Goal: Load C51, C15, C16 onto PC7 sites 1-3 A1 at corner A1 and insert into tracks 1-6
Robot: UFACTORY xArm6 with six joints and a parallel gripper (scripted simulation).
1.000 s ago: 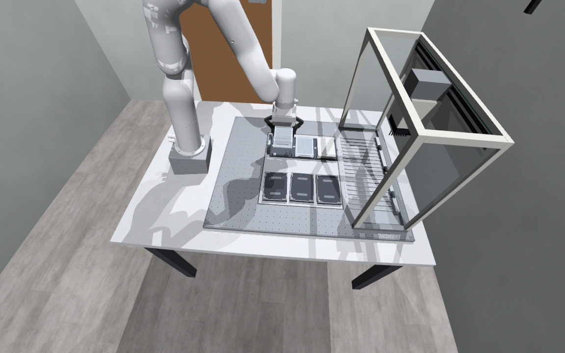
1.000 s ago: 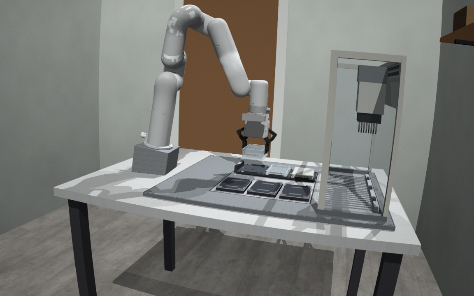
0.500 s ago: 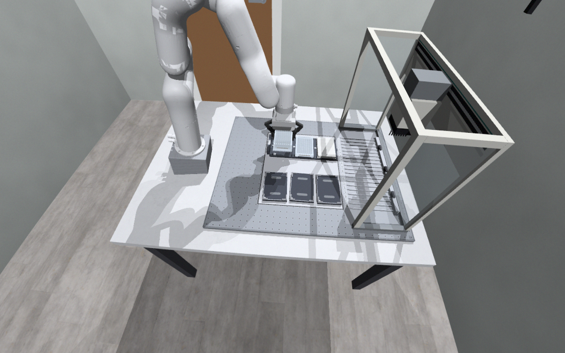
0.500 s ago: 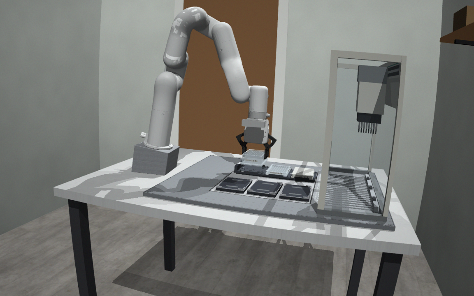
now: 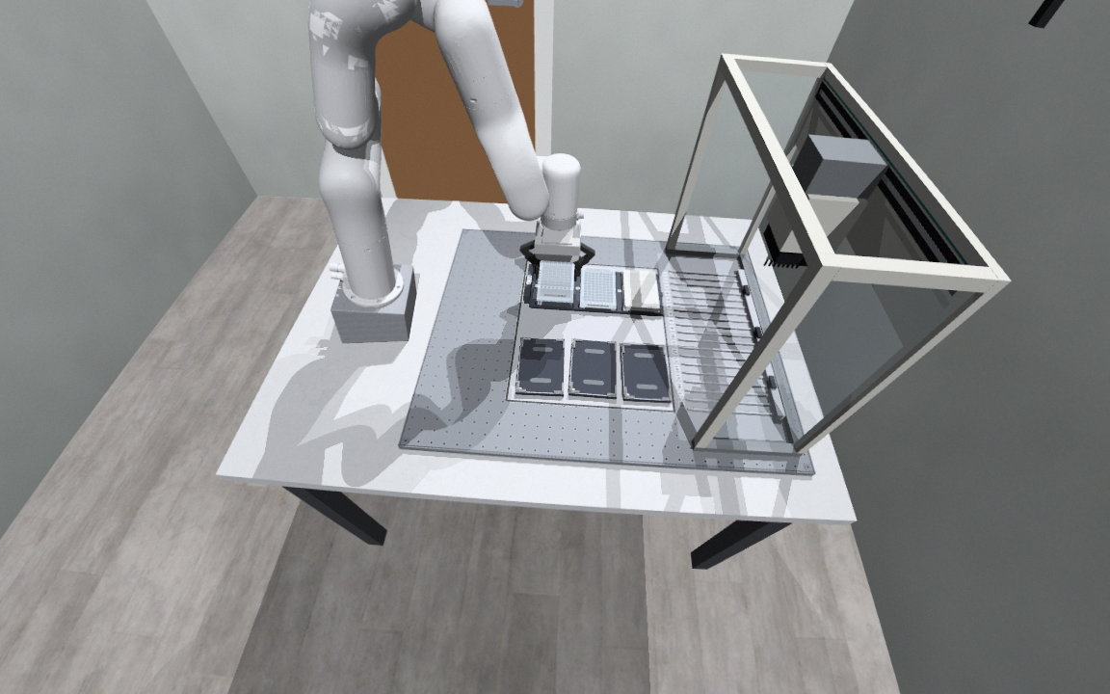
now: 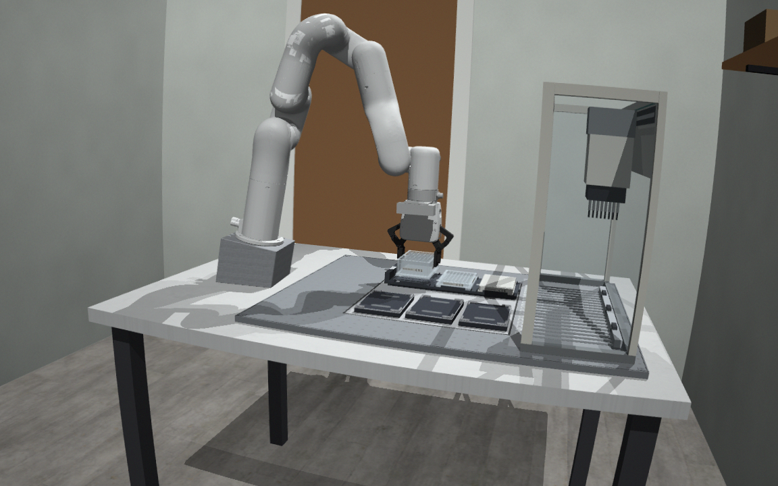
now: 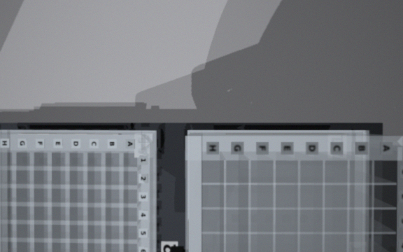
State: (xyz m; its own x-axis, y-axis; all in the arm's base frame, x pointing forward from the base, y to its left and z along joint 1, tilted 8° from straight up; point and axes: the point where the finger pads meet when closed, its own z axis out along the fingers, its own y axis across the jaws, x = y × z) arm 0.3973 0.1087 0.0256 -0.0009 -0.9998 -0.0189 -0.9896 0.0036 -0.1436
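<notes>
My gripper (image 5: 556,255) is shut on the deep-well block C51 (image 5: 555,282) and holds it by its long sides, low over site 1 at the handle end of the black carrier PC7 (image 5: 594,293). I cannot tell whether the block rests on the site. In the wrist view C51 (image 7: 292,192) fills the right half, with its A1 corner at the upper right. The 96-well plate C15 (image 5: 597,288) sits on site 2 and also shows in the wrist view (image 7: 72,189). The 384-well plate C16 (image 5: 641,290) sits on site 3. The carrier lies on the apron, outside the loading rails (image 5: 714,341).
Three dark nests (image 5: 593,368) stand empty in a row beside the carrier. The white-framed instrument (image 5: 834,258) with its pipetting head (image 6: 606,156) stands over the rails. The arm's base (image 5: 369,302) is at the table's left.
</notes>
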